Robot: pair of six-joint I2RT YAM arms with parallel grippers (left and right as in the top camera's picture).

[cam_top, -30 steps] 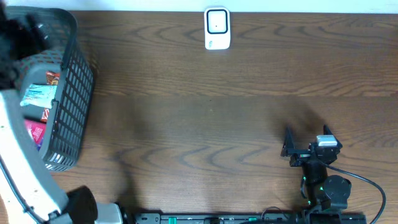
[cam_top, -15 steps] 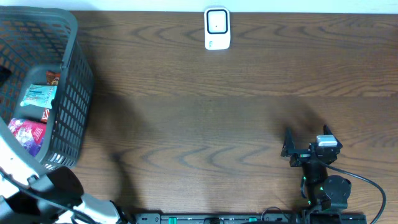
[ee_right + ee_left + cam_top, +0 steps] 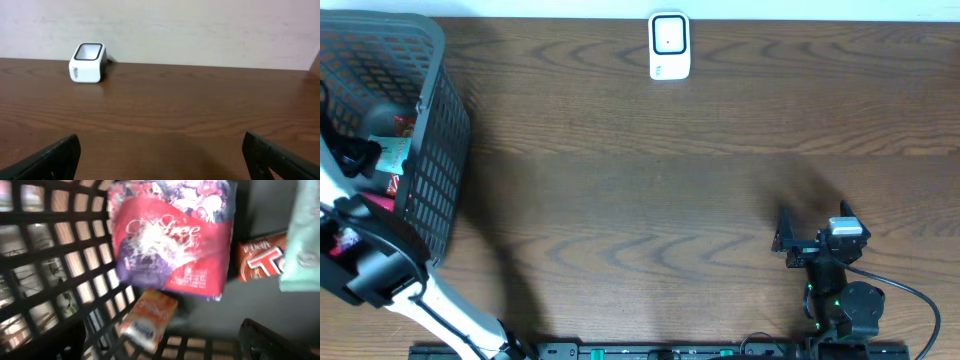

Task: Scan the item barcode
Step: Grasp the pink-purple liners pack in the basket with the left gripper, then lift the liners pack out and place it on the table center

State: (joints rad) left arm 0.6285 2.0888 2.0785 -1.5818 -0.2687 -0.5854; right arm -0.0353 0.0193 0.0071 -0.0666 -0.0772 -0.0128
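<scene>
Basket [image 3: 30, 262] holds red packet [image 3: 172, 235] under spread left claw [image 3: 165, 340], while right claw [image 3: 160, 155], also spread, faces white scanner [image 3: 88, 63].

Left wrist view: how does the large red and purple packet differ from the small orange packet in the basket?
The red and purple packet is much larger than the orange packet. The red and purple packet is glossy with white script lettering; the orange packet's print is too blurred to read. The red and purple packet lies higher in the view; the orange packet lies below it, tilted, near the basket wall. Both lie inside the basket.
</scene>
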